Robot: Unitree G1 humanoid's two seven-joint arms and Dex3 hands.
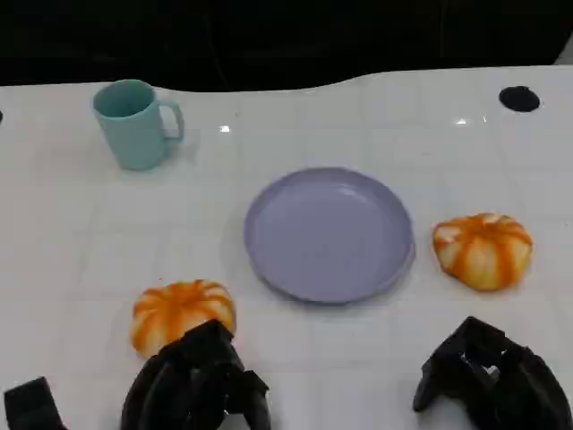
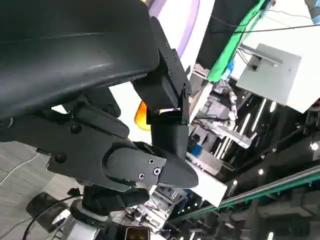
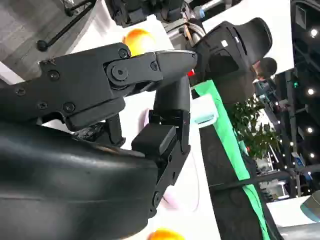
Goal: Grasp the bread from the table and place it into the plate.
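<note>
Lavender plate (image 1: 329,235) sits mid-table; one orange-striped bread roll (image 1: 182,313) lies at its 8 o'clock, a second roll (image 1: 483,250) at its 3 o'clock, both on the white table (image 1: 72,233) and outside the plate, with a teal mug (image 1: 136,123) off at 10 o'clock. My left hand (image 1: 199,381) sits just at the near edge of the first roll, fingers curled and holding nothing, contact uncertain. My right hand (image 1: 494,376) rests near the table's front edge, 6 o'clock of the second roll and apart from it, fingers likewise curled around nothing.
</note>
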